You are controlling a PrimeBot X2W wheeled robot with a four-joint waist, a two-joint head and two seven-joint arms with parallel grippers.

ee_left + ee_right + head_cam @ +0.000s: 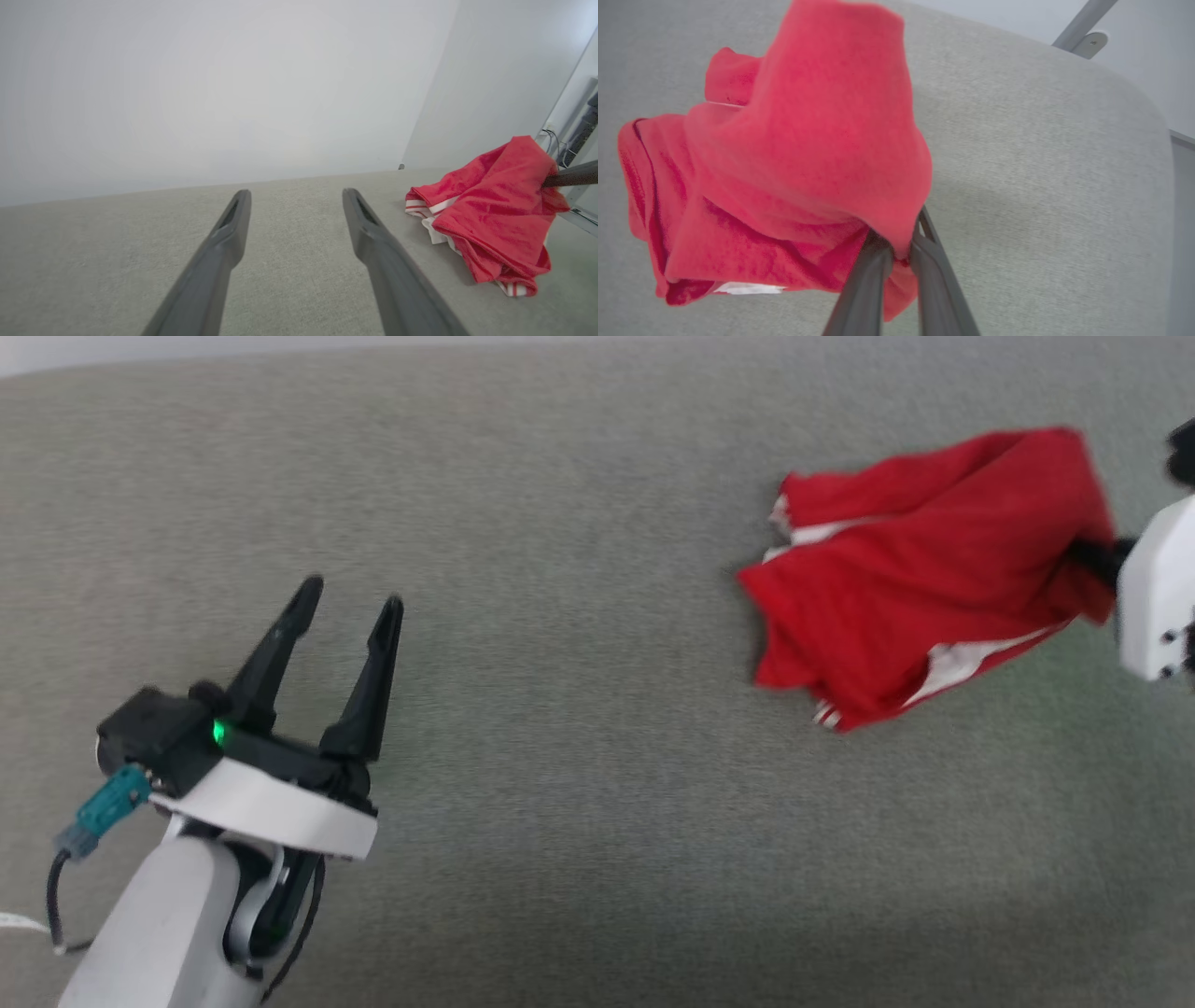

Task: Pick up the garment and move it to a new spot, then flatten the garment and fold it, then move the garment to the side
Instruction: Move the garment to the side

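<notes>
The garment (924, 579), a red jersey with white trim, hangs bunched at the right of the grey surface, its lower folds trailing on it. My right gripper (1088, 555) is shut on its right edge, and the right wrist view shows both fingers pinching a fold of the garment (808, 154) at the right gripper (899, 242). Far to the left, my left gripper (350, 593) stands open with nothing between its fingers. In the left wrist view the left gripper (294, 198) points across the surface, with the garment (490, 210) off to its right.
A grey fabric-covered surface (579, 709) spreads under everything. Pale walls (210, 84) rise behind it, and its rounded edge (1153, 116) lies close to the right arm. A metal leg or bar (1083, 23) stands beyond that edge.
</notes>
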